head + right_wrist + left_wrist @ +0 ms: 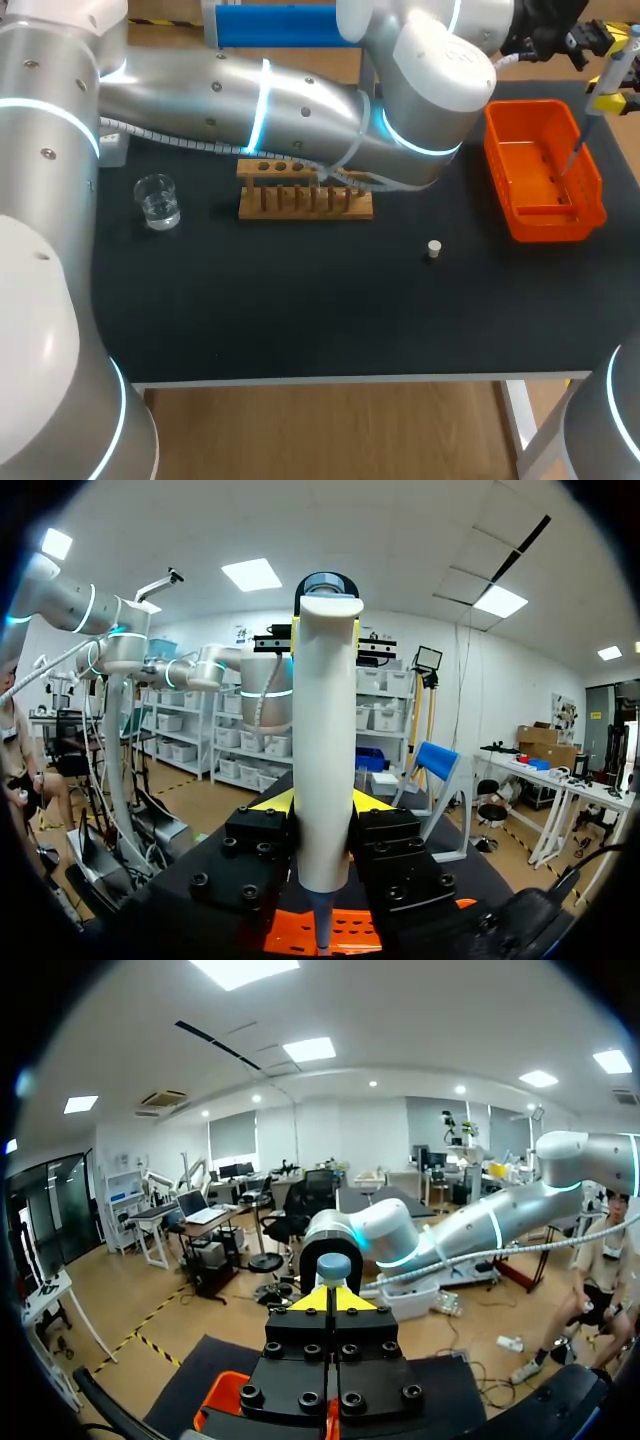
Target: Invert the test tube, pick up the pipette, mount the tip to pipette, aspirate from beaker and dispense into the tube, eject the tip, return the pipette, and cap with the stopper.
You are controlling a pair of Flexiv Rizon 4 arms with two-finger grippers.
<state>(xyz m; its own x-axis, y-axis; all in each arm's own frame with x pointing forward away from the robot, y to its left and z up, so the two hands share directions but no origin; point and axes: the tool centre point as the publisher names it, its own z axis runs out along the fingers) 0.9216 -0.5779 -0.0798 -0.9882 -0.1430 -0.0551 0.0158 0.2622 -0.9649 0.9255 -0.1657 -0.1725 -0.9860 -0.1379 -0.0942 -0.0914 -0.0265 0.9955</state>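
Pipette (325,760) stands upright in the right gripper (322,805), whose fingers clamp its white body from two sides, the yellow tips showing at either flank. Its thin lower end points down over the orange bin (548,226); in the head view that end hangs above the right part of the bin's inside, not touching the floor as far as can be seen.

At the pipette's upper end is the left gripper (333,1302). Its fingers lie together, with the black finger blocks meeting at the middle and the yellow tips forming one wedge. The pipette's pale blue top sits just ahead of that wedge. Whether the two touch cannot be told.

The left arm (300,100) comes in from the left and stretches across the back of the table (300,310) to the far right corner, passing above the wooden rack (305,205). The rack stands near the back middle, partly hidden by the arm.

A clear beaker (157,200) holding some liquid stands left of the rack, apart from it. A small pale stopper (433,249) rests alone on the dark table, between rack and bin and nearer the front. The bin sits at the table's right rear.
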